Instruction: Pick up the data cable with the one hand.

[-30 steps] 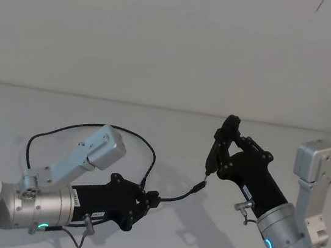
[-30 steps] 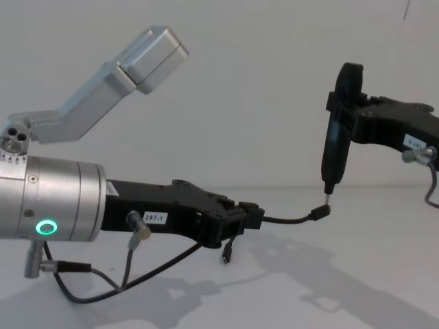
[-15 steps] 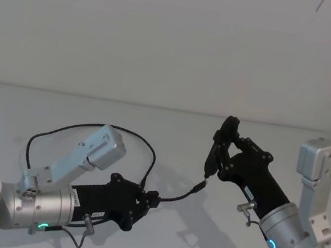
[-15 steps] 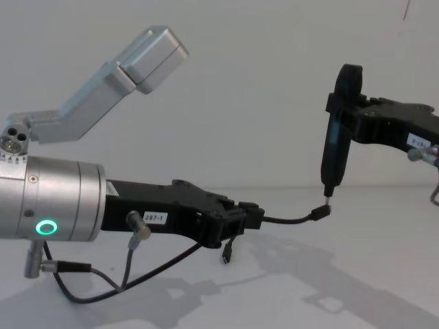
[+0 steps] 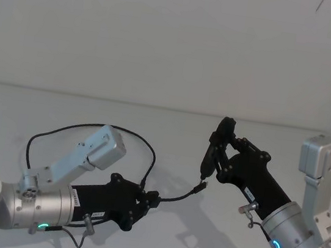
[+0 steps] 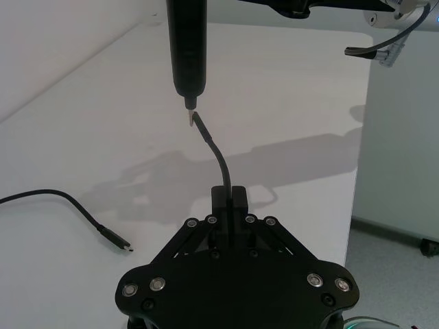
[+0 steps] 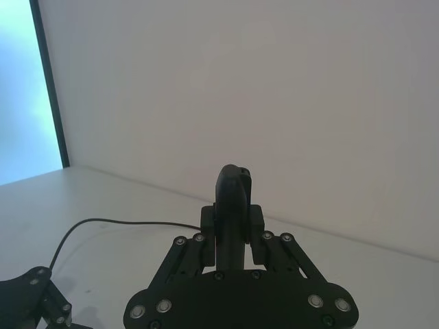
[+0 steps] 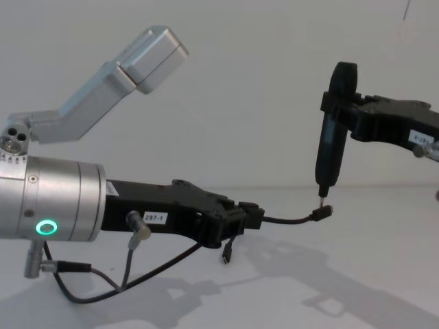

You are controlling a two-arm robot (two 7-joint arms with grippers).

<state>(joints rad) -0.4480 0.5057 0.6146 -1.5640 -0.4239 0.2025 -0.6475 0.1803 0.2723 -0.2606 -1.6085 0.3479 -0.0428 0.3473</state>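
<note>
Pinching the data cable (image 5: 173, 197) at its tip, the left tool (image 5: 152, 199) reaches rightward low over the white tabletop (image 5: 170, 137) in the head view; the cable loops back behind it to the far left, and a short branch runs right to a plug just under the metal tip of a black pen-shaped tool (image 5: 213, 155). The right tool (image 5: 221, 155) — near right of centre — is clamped on that pen, holding it upright.

In the left wrist view the fingers (image 6: 232, 202) are pressed together on the cable (image 6: 218, 156), which rises toward the pen's tip (image 6: 188, 113); another plugged branch (image 6: 110, 238) lies on the tabletop.

The right wrist view shows the jaws closed around the pen's body (image 7: 232, 205).

From the chest view the left tool (image 8: 250, 218) grips the cable (image 8: 291, 220) — a second plug (image 8: 226, 257) lies on the tabletop below — while the pen (image 8: 332, 147) hangs upright, tip just above the raised plug (image 8: 324, 213).
</note>
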